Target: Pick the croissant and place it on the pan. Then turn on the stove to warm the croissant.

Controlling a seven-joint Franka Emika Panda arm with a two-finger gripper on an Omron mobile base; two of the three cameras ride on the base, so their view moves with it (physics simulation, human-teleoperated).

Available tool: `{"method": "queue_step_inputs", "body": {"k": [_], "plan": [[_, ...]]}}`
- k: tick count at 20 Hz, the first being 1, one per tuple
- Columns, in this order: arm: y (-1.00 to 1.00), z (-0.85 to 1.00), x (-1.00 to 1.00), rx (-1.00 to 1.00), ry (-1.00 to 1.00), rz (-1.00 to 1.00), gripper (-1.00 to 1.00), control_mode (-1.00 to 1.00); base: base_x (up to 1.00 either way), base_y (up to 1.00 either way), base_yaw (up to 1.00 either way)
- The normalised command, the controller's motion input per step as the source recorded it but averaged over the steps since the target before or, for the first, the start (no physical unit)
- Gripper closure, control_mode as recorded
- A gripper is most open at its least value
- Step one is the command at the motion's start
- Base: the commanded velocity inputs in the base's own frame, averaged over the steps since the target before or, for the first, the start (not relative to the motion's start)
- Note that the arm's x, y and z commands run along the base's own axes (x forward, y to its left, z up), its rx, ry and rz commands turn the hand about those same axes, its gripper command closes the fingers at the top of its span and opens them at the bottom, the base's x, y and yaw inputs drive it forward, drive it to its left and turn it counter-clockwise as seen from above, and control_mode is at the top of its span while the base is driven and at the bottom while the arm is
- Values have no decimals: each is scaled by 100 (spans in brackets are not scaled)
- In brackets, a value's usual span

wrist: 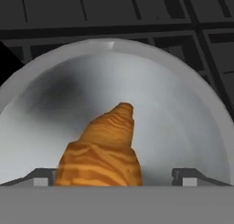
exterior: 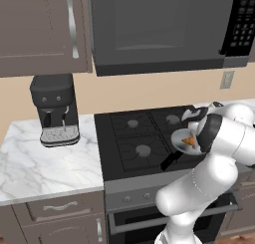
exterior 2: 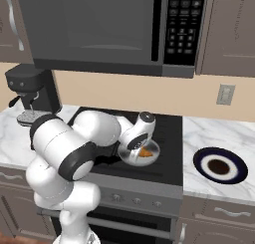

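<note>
The golden-orange croissant (wrist: 105, 150) lies inside the shiny silver pan (wrist: 183, 104), on its floor near the middle. My gripper (wrist: 114, 177) hangs just above it, open, its two fingertips (wrist: 186, 176) spread wide to either side of the pastry, with a gap on the right. The pan (exterior: 178, 138) sits on the front right burner of the black stove (exterior: 134, 138), with its black handle (exterior: 169, 162) pointing toward the front edge. From the right base view the croissant (exterior 2: 145, 152) shows in the pan (exterior 2: 132, 157) beneath my hand.
A dark-rimmed plate (exterior 2: 219, 166) rests on the marble counter right of the stove. A coffee machine (exterior: 55, 111) stands on the left counter. The microwave (exterior: 159, 29) hangs above. Knobs (exterior 2: 134, 200) line the stove's grey front panel.
</note>
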Motion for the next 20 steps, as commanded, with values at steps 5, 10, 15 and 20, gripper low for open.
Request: {"method": "queue_step_inputs", "body": {"k": [5, 10, 15, 20], "plan": [[0, 2, -21, 0, 0, 2, -100, -100, 0, 0, 0], [3, 14, -26, 0, 0, 4, -100, -100, 0, 0, 0], [10, 28, 0, 1, -15, 5, -100, -100, 0, 0, 0], [2, 53, -24, 0, -10, 0, -100, -100, 0, 0, 0]]}}
